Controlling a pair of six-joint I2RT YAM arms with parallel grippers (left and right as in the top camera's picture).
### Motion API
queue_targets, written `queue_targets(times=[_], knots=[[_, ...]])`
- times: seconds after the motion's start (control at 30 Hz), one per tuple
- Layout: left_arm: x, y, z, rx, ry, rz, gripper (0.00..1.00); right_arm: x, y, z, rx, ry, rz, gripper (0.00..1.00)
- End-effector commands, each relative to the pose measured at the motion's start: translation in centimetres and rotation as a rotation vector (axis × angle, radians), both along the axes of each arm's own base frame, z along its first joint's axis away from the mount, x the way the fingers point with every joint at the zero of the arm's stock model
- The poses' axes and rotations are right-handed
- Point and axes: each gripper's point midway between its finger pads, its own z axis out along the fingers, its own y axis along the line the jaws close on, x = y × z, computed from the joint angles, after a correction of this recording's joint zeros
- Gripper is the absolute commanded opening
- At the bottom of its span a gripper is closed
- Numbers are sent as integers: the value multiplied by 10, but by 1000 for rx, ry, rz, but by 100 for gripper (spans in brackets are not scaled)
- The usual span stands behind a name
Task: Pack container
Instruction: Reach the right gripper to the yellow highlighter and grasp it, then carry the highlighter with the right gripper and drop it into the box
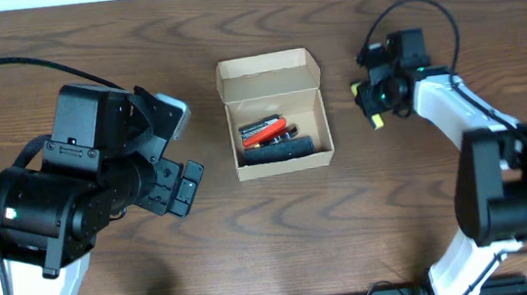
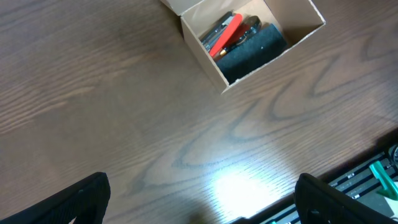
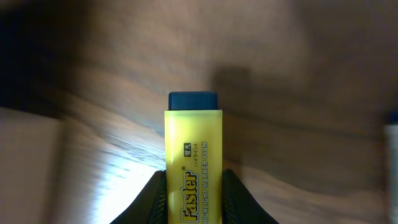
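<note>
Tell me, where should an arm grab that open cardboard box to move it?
Probably the box by its side wall on the picture's right, near the back, coming straight down with one finger inside and one outside. The top is open, the walls are thin and upright, and the red marker and black items leave that back corner free.

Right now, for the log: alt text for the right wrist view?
A yellow highlighter with a dark blue end, printed "Faster", is clamped between the two black fingers of the right tool and points up the frame. Behind it is a blurred brown wooden table with a bright glare patch at lower left.
</note>
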Motion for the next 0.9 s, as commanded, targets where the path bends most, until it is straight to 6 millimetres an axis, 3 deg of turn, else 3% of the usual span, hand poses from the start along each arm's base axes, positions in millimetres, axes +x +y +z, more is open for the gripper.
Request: queue_targets(times=[0.0, 0.13, 0.27, 0.37, 0.63, 0.87], knots=[[-1, -1, -1, -9, 10, 8, 95, 21, 17, 96, 67, -208, -36, 6], [-1, -1, -1, -9, 10, 8, 95, 12, 39, 145, 152, -289, -76, 2], [-1, 0, -1, -9, 10, 9, 95, -3, 71, 159, 262, -257, -130, 1], [-1, 0, -1, -9, 10, 9, 95, -14, 93, 147, 295, -182, -167, 1], [-1, -1, -1, -9, 10, 8, 95, -38, 135, 94, 181, -44, -165, 1], [-1, -1, -1, -9, 10, 8, 95, -48, 126, 53, 57, 50, -231, 1]])
